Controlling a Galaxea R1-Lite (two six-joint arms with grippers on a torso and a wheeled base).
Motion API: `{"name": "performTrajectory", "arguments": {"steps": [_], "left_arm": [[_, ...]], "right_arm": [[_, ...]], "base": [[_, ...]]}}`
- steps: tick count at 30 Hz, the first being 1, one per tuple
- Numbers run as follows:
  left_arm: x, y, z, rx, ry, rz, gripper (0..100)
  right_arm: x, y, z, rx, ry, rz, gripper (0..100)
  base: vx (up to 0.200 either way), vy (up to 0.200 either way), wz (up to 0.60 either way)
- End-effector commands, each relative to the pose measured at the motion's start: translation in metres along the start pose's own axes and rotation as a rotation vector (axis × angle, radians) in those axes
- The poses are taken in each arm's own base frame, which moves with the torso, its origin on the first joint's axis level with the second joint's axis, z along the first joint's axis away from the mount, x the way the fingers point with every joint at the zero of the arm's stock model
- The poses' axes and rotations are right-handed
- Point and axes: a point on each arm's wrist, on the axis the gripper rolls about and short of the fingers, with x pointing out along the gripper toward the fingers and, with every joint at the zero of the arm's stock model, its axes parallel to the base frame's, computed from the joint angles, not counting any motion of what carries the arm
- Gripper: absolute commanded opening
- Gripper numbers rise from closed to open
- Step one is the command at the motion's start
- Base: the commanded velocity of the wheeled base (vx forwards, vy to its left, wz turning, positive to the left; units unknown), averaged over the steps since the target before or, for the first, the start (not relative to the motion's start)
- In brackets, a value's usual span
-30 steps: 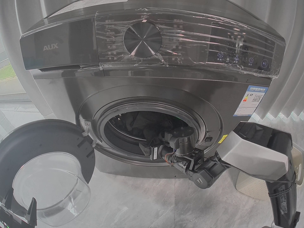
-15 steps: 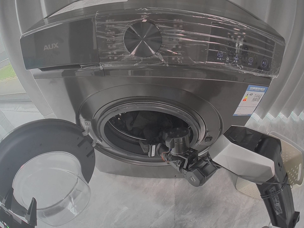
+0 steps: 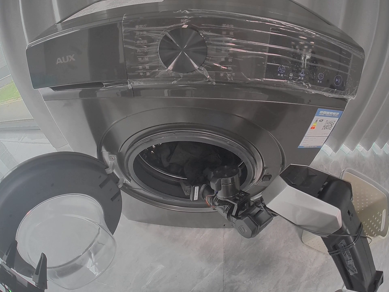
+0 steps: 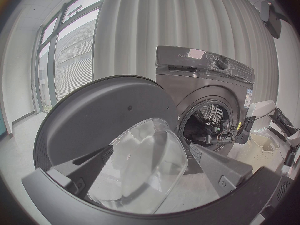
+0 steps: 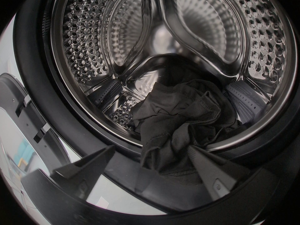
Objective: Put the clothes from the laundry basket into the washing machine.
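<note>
Grey marble-look floor [image 3: 182,260]: washer [image 3: 202,110] stands on it, w/ pale perforated basket [image 3: 366,201] on floor just R of washer.

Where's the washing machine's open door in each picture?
Head view: door lower left, swung open.
Left wrist view: door large, just beyond the left gripper.
Right wrist view: door a grey sliver beside the drum rim.
Shared landmark: the drum rim.

Door [image 3: 60,191] stands wide open at left; porthole mouth unblocked. Upper and rear drum [image 5: 193,32]: free room. Lower front: heap of dark clothes [image 5: 178,119] draped over the gasket [image 5: 34,88] lip, directly before the spread-fingered right gripper [image 5: 150,150].
</note>
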Motion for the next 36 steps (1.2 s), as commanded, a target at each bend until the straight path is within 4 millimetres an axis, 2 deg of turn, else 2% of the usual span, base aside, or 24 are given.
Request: {"name": "performTrajectory", "arguments": {"steps": [1,12,17,19,23,29,34,35,36], "left_arm": [[0.0,0.0,-0.005,0.0,0.006,0.001,100],[0.0,0.0,-0.005,0.002,0.006,0.001,100],[0.0,0.0,-0.005,0.001,0.003,-0.001,100],[0.0,0.0,-0.005,0.0,0.006,0.001,100],[0.0,0.0,-0.005,0.0,0.006,0.0,100],[0.0,0.0,-0.005,0.0,0.006,0.001,100],[0.0,0.0,-0.005,0.0,0.006,0.001,100],[0.0,0.0,-0.005,0.0,0.004,0.001,100],[0.0,0.0,-0.005,0.0,0.004,0.001,100]], "right_arm": [[0.003,-0.003,-0.005,-0.003,0.01,-0.006,0],[0.008,-0.001,-0.003,-0.002,-0.012,0.001,0],[0.013,0.018,0.04,0.02,-0.149,0.055,0],[0.014,0.022,0.049,0.026,-0.179,0.069,0],[0.018,0.022,0.052,0.032,-0.204,0.071,0],[0.032,0.021,0.044,0.045,-0.23,0.073,0],[0.036,0.023,0.046,0.052,-0.255,0.08,0],[0.036,0.024,0.047,0.053,-0.261,0.081,100],[0.036,0.024,0.048,0.053,-0.262,0.082,100]], "base": [[0.0,0.0,0.0],[0.0,0.0,0.0],[0.0,0.0,0.0],[0.0,0.0,0.0],[0.0,0.0,0.0],[0.0,0.0,0.0],[0.0,0.0,0.0],[0.0,0.0,0.0],[0.0,0.0,0.0]]}}
